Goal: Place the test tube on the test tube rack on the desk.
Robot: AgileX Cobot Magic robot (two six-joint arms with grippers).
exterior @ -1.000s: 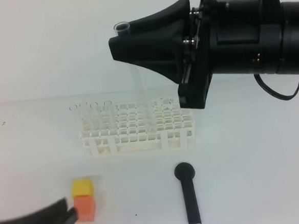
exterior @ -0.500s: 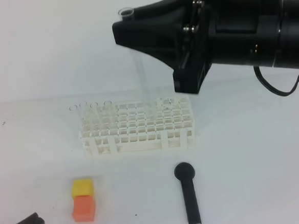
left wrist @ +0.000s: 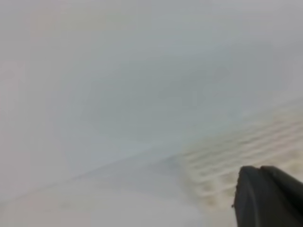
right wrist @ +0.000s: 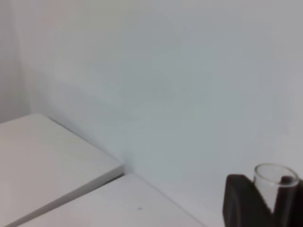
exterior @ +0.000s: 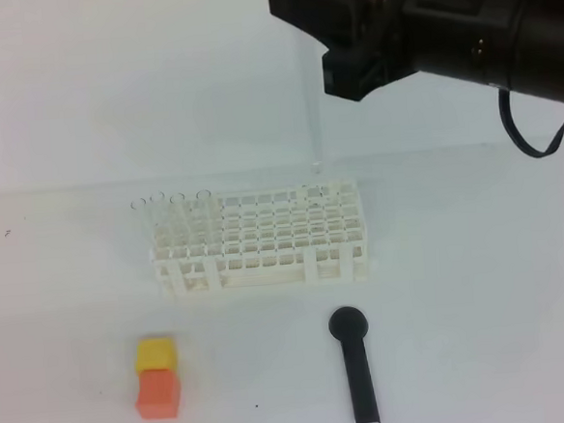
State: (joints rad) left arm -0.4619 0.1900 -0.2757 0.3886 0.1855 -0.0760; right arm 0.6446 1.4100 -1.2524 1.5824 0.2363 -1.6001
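The right gripper (right wrist: 265, 201) has its fingers (right wrist: 239, 201) closed on the rim end of the test tube (exterior: 315, 122); its open mouth shows between them in the wrist view. Below the fingers the tube hangs upright, long axis vertical, round bottom down just above the far edge of the test tube rack (exterior: 264, 237). It is clear and faint. The rack's left holes hold several other clear tubes (exterior: 171, 214). The left gripper (left wrist: 267, 196) is closed and holds nothing, its fingers near the blurred rack.
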